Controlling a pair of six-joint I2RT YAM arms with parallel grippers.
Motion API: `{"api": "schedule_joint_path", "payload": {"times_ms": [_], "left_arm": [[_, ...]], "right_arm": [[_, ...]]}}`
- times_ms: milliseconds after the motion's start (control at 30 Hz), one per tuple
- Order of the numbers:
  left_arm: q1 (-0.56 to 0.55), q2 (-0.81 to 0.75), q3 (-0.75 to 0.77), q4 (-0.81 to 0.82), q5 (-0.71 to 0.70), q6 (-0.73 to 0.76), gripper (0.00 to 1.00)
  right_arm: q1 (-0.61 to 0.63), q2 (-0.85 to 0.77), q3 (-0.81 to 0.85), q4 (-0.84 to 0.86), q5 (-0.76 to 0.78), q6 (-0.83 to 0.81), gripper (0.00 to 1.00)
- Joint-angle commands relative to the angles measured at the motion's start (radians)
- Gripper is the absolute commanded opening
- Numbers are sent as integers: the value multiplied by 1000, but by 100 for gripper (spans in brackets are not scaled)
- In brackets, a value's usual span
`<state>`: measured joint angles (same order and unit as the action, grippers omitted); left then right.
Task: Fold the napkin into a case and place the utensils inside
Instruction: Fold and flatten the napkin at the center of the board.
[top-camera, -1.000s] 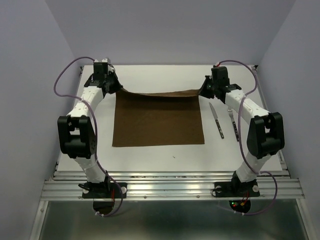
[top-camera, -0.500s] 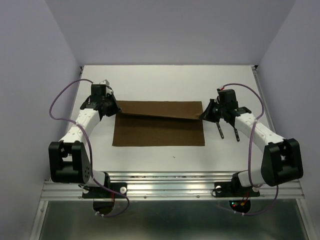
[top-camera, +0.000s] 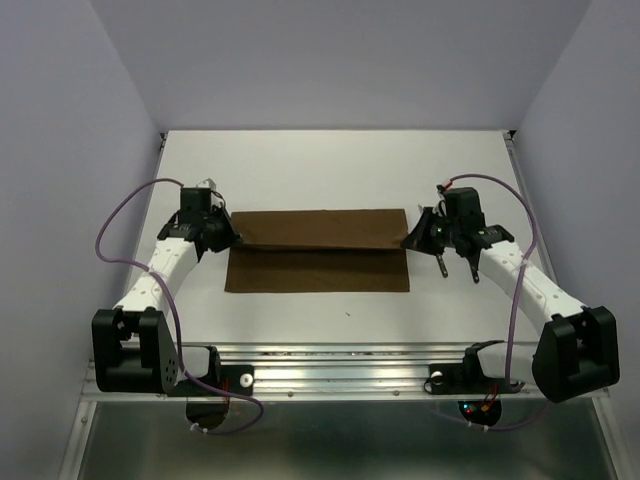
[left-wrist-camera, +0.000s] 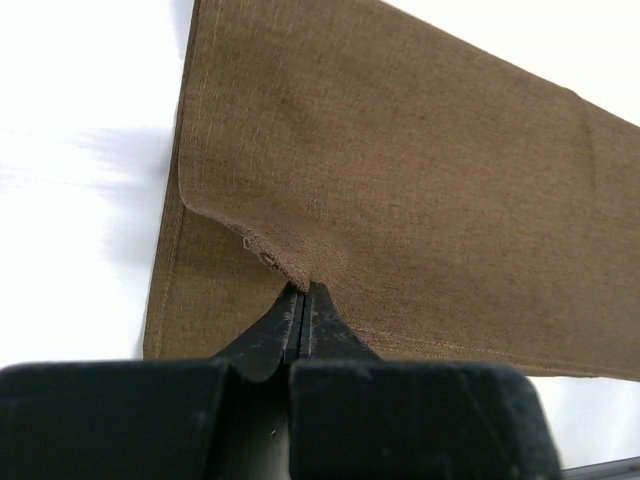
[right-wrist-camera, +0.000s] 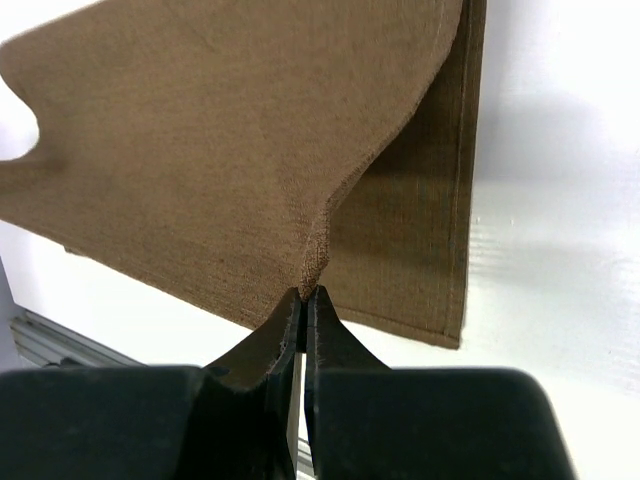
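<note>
The left claw (top-camera: 236, 238) and right claw (top-camera: 408, 240) are each clenched on a corner of the napkin (top-camera: 320, 262), holding its edge doubled toward 6 o'clock at mid-desk (top-camera: 320, 170) to form a fold, with the utensils (top-camera: 441, 265) lying at 3 o'clock.

The right arm (top-camera: 515, 272) covers the utensils (top-camera: 441, 267) except their near ends.

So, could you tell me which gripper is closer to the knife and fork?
Right. The right gripper, pinching one corner of the napkin, is just beside the knife and fork; the left gripper pinches the opposite corner, farther away.
</note>
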<state>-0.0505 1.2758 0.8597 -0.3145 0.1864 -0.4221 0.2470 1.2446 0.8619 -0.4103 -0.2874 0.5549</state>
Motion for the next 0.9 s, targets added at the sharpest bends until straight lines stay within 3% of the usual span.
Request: {"api": "schedule_joint_path", "payload": {"times_ms": [0, 167, 867], "left_arm": [[5, -38, -37, 18, -18, -24, 0], [5, -29, -53, 32, -34, -40, 0], [5, 16, -116, 71, -19, -80, 0]], "right_arm": [[9, -30, -56, -15, -28, -9, 1], [18, -22, -115, 31, -94, 40, 1], [28, 65, -184, 87, -44, 50, 1]]}}
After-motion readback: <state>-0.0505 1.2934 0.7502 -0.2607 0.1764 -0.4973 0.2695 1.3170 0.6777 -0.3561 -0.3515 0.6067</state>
